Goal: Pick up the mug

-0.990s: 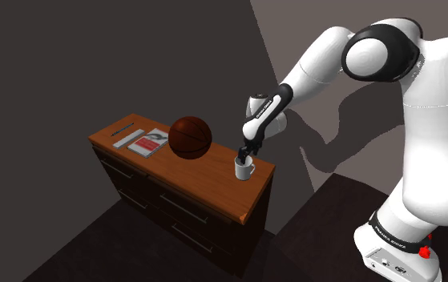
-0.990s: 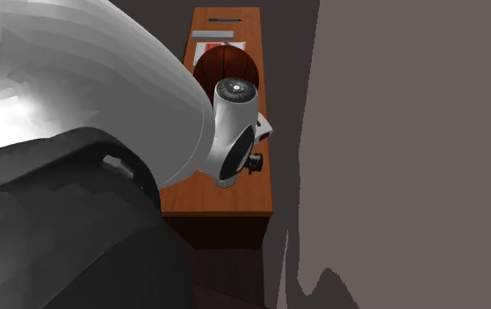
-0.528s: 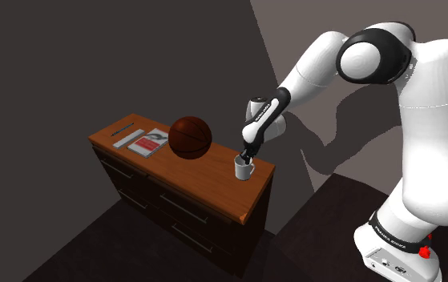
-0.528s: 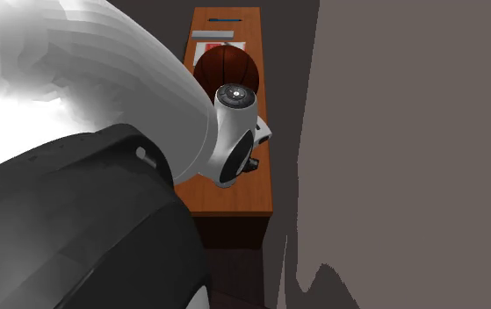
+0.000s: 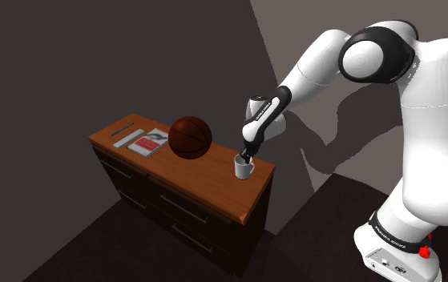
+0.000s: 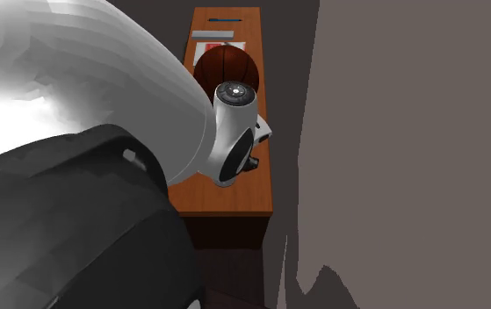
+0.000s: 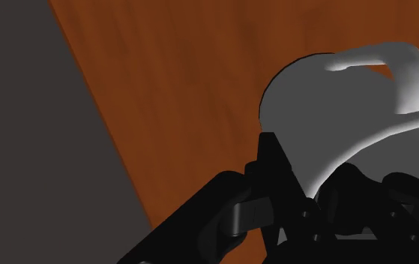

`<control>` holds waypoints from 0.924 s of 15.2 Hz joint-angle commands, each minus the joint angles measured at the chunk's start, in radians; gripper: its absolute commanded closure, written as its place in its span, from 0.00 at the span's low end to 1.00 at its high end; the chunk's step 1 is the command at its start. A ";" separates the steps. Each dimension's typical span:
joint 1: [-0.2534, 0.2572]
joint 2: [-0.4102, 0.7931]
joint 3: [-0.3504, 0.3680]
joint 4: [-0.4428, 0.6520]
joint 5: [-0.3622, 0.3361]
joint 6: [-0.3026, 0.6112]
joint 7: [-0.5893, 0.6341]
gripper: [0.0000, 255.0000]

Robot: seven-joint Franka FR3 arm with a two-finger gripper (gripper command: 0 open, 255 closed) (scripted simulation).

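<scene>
The white mug (image 5: 244, 169) stands upright on the wooden counter (image 5: 206, 183), near the end at the shoulder view's right and close to the back edge. The black gripper (image 5: 246, 155) is down on its rim, jaws clenched on the mug's wall. From the wrist, the mug (image 7: 327, 105) shows its grey inside and its curved handle on the side away from the gripper (image 7: 316, 169). A brown basketball (image 5: 190, 137) sits further along, then a red book (image 5: 148, 143).

Lighting: I log a dim room; white arm (image 5: 434, 136) brightly lit, soft shadow on wall (image 5: 334, 156); glare on it, second exterior view; mug (image 7: 327, 105) half shaded.
</scene>
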 commanded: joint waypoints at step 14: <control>0.010 -0.168 -0.017 -0.018 -0.024 -0.150 0.025 1.00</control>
